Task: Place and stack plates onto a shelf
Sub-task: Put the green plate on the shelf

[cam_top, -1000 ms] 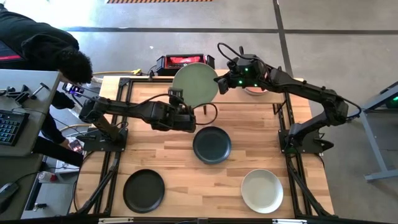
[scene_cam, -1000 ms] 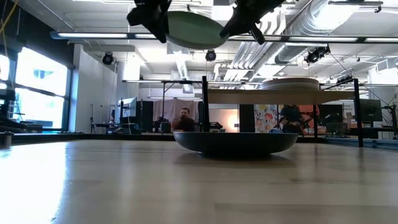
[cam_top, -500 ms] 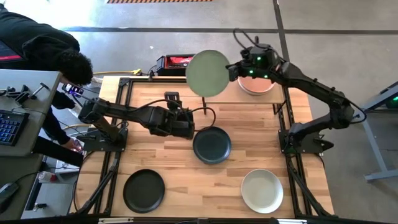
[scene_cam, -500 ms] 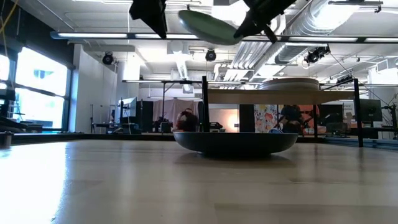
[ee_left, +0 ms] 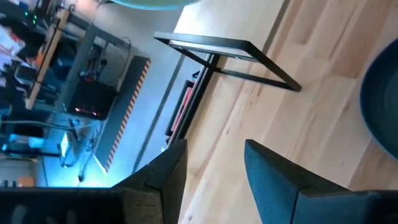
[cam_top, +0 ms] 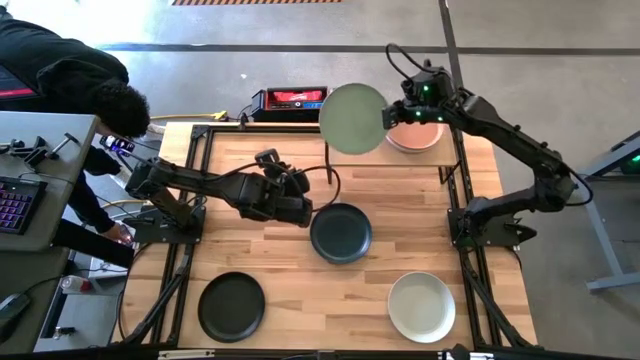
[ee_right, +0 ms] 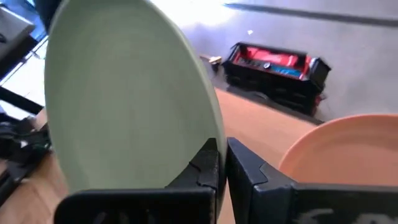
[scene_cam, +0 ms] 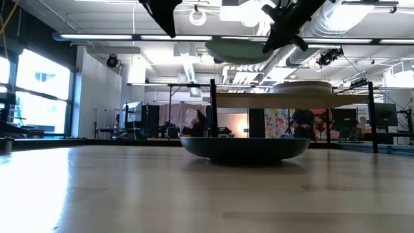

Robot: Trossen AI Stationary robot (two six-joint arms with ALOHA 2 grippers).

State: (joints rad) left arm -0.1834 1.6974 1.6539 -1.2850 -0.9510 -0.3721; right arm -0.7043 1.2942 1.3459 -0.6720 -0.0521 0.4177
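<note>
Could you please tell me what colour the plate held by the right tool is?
Pale green plate; the right wrist view shows it best.

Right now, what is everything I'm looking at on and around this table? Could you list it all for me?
Pale green plate: one, held in the air above the shelf's left part.
Stacked plates: peach on top, number unclear, on the shelf's right side.
Dark teal plate: one, table centre.
Black plate: one, near left of the table.
Off-white plate: one, near right of the table.
Shelf: one, light wood with black posts, far edge.
Red-and-black box: one, behind the table.
Person: one, dark clothing, left of the table.
Left gripper: open, empty, beside the teal plate.
Right gripper: shut on the green plate's rim.
</note>
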